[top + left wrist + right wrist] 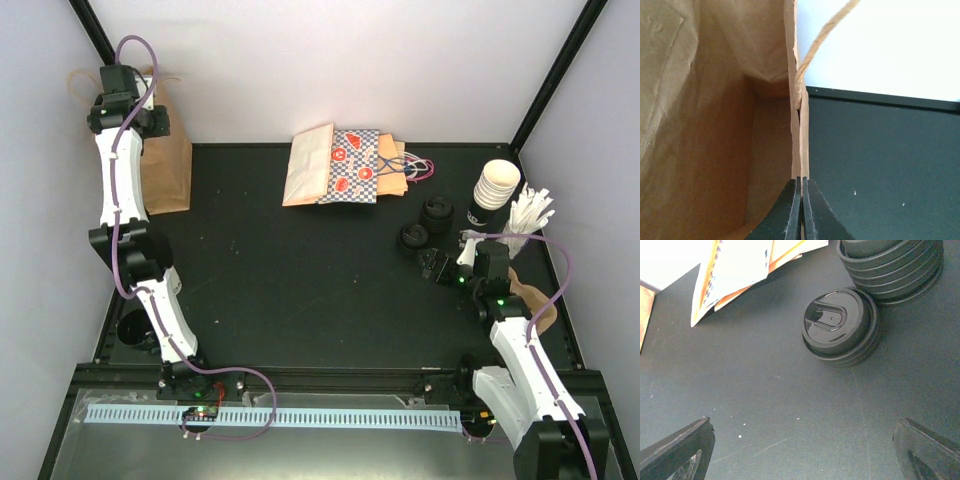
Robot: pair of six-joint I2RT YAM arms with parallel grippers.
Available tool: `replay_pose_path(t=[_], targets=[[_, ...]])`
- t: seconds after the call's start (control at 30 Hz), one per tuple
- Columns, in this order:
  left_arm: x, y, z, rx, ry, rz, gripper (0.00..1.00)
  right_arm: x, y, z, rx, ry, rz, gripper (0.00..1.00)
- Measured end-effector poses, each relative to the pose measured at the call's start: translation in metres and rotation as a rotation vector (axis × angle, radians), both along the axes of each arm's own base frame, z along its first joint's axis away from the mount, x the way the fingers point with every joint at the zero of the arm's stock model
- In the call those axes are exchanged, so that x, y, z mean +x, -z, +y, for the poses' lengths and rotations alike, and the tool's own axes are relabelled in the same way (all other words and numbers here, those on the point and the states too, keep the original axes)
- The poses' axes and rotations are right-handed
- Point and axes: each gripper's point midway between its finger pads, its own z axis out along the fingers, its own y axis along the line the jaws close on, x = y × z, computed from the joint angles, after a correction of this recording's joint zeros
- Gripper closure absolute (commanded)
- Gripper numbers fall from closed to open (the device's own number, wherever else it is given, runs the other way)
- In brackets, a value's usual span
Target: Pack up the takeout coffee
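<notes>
The takeout coffee is out of view; no capped cup shows plainly. A stack of uncapped cream cups [497,185] with a dark base stands at the right. At the far left stands an upright brown paper bag [165,165], and my left gripper [150,120] is over its rim. In the left wrist view that gripper [801,179] is shut on the bag's thin wall [800,150], with the bag's inside [715,125] to its left. My right gripper [450,258] is open well above the table, short of two stacks of black lids [415,237]. The nearer lid stack [840,325] lies ahead of the right gripper [802,440].
Flat paper bags [340,165], some patterned, lie at the back centre. A taller lid stack [890,260] sits behind the nearer one. White stirrers [528,215] and a brown item [538,300] are at the right edge. A dark round thing [135,330] sits by the left arm's lower link.
</notes>
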Motion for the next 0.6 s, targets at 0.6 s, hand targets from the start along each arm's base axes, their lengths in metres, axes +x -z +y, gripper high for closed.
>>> replay_pose_path(t=[0.6], targets=[[-0.068, -0.119, -0.118, 0.008, 0.227, -0.209, 0.98, 0.0, -0.007, 0.001, 0.007, -0.007, -0.026, 0.0]])
